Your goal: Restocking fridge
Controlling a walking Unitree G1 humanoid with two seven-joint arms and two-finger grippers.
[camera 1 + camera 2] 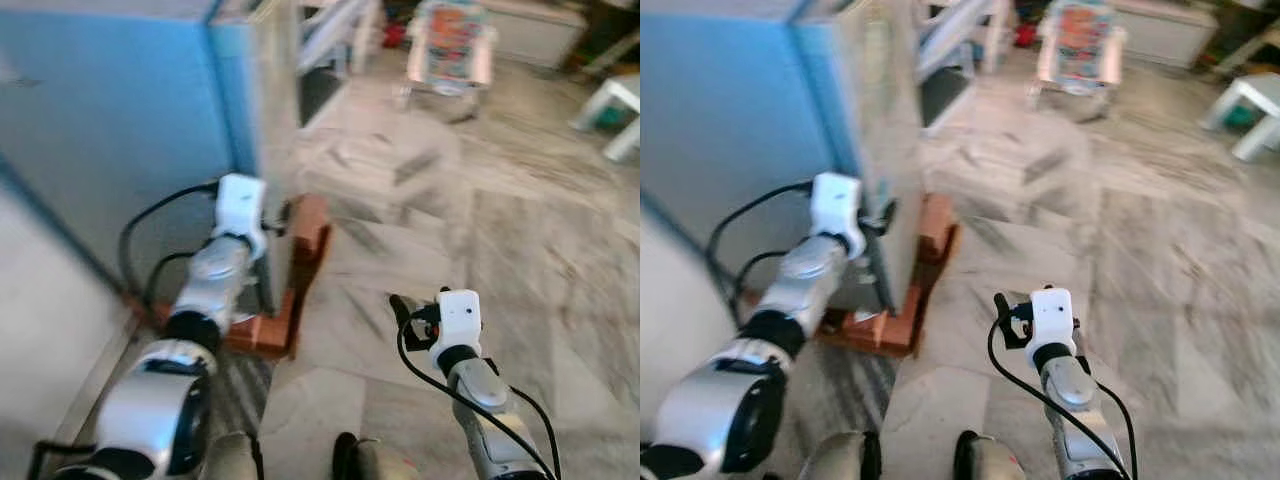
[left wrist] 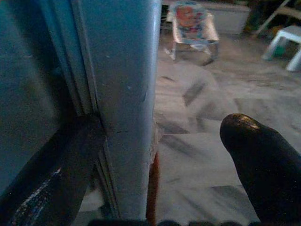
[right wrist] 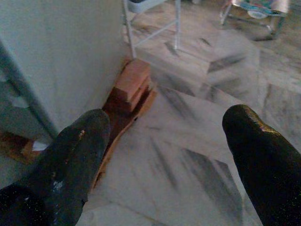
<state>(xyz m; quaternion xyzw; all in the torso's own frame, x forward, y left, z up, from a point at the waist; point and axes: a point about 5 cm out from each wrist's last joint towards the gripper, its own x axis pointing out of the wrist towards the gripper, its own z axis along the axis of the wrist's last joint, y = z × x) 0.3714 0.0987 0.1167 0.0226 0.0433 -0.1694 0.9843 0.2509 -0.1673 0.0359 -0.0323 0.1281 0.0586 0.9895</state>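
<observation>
The blue fridge point(image 1: 110, 130) stands at my left, its base raised on red bricks point(image 1: 310, 235). My left gripper point(image 1: 278, 225) is at the fridge's front corner, low down and open. In the left wrist view its fingers point(image 2: 263, 165) straddle the fridge's blue vertical edge point(image 2: 127, 94), one on the floor side and one against the darker side; contact cannot be told. My right gripper point(image 1: 405, 312) hangs open over the marble floor to the right of the fridge, holding nothing. In the right wrist view the bricks point(image 3: 134, 82) lie ahead of it.
A child's bouncer seat point(image 1: 450, 45) stands at the back of the room and a white stool point(image 1: 620, 105) at the far right. A metal-legged frame point(image 3: 150, 19) stands just behind the fridge. Marble floor point(image 1: 480, 220) stretches ahead. The picture is blurred.
</observation>
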